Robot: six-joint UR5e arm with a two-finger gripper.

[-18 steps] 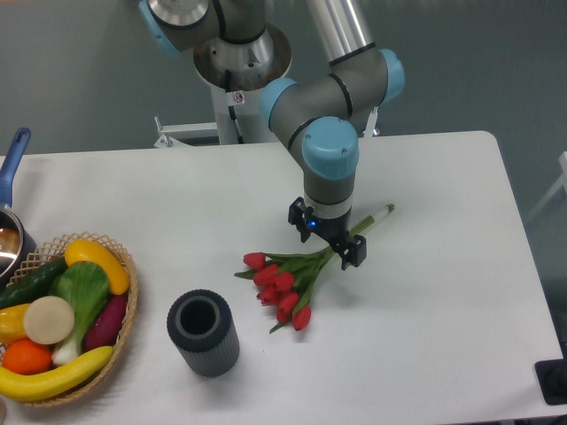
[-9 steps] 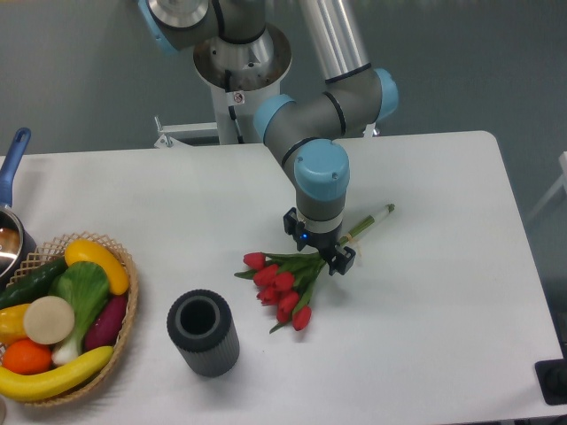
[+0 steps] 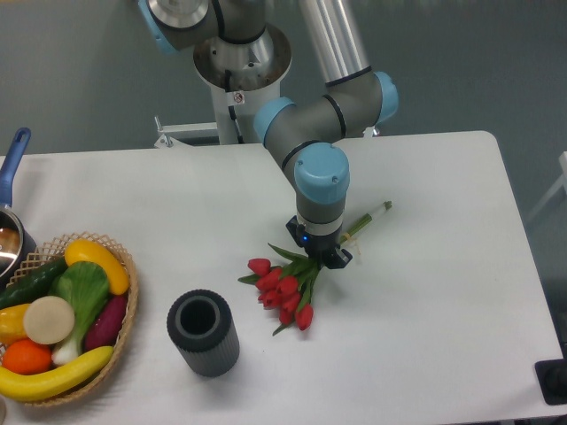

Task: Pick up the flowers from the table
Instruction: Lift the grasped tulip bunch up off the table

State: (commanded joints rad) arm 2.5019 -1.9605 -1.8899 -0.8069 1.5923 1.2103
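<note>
The flowers (image 3: 282, 289), red tulips with green leaves and long pale green stems, lie near the middle of the white table (image 3: 443, 292). Their heads point to the front left and the stem ends stick out to the back right. My gripper (image 3: 320, 252) points straight down over the stems, just behind the leaves, with its fingers closed around them. The fingertips are partly hidden by the wrist and leaves. The bunch still looks to touch the tabletop at its heads.
A grey cylinder (image 3: 204, 333) stands upright in front of the flowers to the left. A wicker basket (image 3: 120, 341) of fruit and vegetables sits at the table's front left. A pot with a blue handle (image 3: 12, 164) is at the left edge.
The gripper came down and drew in over the stems, and its fingers closed on them. The bunch turned slightly, its heads shifting a little to the right.
</note>
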